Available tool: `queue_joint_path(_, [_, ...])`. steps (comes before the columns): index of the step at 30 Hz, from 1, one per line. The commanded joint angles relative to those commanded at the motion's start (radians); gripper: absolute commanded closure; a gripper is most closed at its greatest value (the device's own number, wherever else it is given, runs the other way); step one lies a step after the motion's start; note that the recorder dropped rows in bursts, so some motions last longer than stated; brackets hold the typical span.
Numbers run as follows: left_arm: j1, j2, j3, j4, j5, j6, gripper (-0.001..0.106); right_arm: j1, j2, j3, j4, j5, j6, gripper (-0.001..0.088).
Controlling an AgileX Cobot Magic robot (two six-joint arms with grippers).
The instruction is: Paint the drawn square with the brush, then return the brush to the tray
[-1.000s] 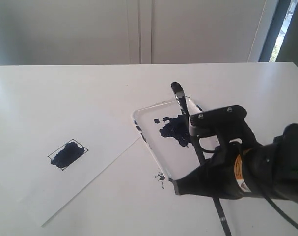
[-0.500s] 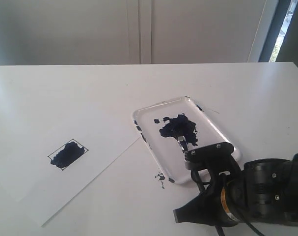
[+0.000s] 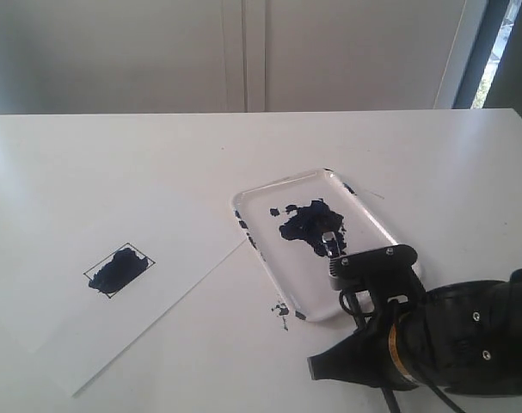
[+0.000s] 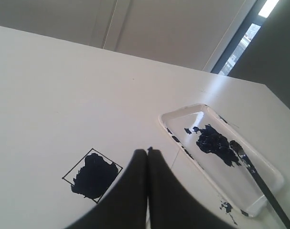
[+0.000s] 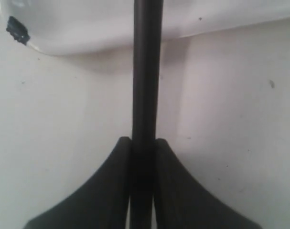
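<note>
We see the brush [image 4: 250, 167] with its bristles in the blue paint [image 3: 308, 222] of the tray [image 3: 282, 181], handle out over the rim; our right hand [image 5: 144, 141] is clamped on that handle; left hand [image 4: 147, 153] is pinched together; the drawn square [image 3: 119, 269], blotched blue, sits well apart on the paper [image 3: 63, 335] on the bench [image 3: 114, 155].

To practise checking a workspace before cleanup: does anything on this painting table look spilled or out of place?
Yes. Dark blue paint spots lie on the table beside the near corner of the tray, and smears mark its rim. The blotch in the square leaves its corners white.
</note>
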Motion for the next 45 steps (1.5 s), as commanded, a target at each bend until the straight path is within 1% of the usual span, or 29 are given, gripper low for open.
queue_joint_path(1, [0.000,0.000,0.000,0.000,0.002,0.002,0.105,0.000,-0.001,0.000,0.000,-0.002,0.004,0.0631])
queue_joint_path(6, [0.000,0.000,0.000,0.002,0.004,0.002,0.105,0.000,-0.015,0.000,-0.012,-0.006,0.007,0.0390])
queue_joint_path(8, [0.000,0.000,0.000,0.002,0.004,0.002,0.105,0.000,-0.034,0.000,-0.033,-0.044,0.007,0.0358])
queue_joint_path(10, [0.000,0.000,0.000,0.002,0.006,0.006,0.105,0.000,-0.071,-0.002,-0.044,-0.099,0.007,0.0363])
queue_joint_path(12, [0.000,0.000,0.000,0.002,0.006,0.006,0.105,0.000,-0.131,-0.008,-0.044,-0.131,0.007,0.0391])
queue_joint_path(14, [0.000,0.000,0.000,0.002,0.013,0.006,0.105,0.000,-0.204,-0.016,-0.044,-0.151,0.003,0.0446])
queue_joint_path(17, [0.000,0.000,0.000,0.002,0.032,0.006,0.105,0.000,-0.344,-0.016,-0.046,-0.177,-0.007,0.0583])
queue_joint_path(21, [0.000,0.000,0.000,0.000,0.052,0.003,0.105,0.000,-0.566,-0.016,-0.046,-0.227,-0.065,0.0794])
queue_joint_path(23, [0.000,0.000,0.000,0.000,0.050,0.001,0.105,0.000,-0.664,-0.011,-0.046,-0.258,-0.094,0.0867])
queue_joint_path(25, [0.000,0.000,0.000,0.000,0.050,0.001,0.105,0.000,-0.765,0.002,-0.046,-0.299,-0.115,0.0868])
queue_joint_path(29, [0.000,0.000,0.000,0.000,0.045,0.002,0.105,0.000,-0.929,0.046,-0.046,-0.352,-0.121,0.0868])
queue_joint_path(33, [0.000,0.000,0.000,0.000,0.004,-0.003,0.105,0.000,-1.060,0.137,-0.043,-0.381,-0.117,0.0868])
queue_joint_path(38, [0.000,0.000,0.000,0.000,-0.024,-0.003,0.105,0.000,-1.178,0.282,-0.040,-0.434,-0.068,0.0868])
queue_joint_path(45, [0.000,0.000,0.000,0.000,-0.030,-0.003,0.105,0.000,-1.294,0.424,-0.038,-0.491,-0.067,0.0868])
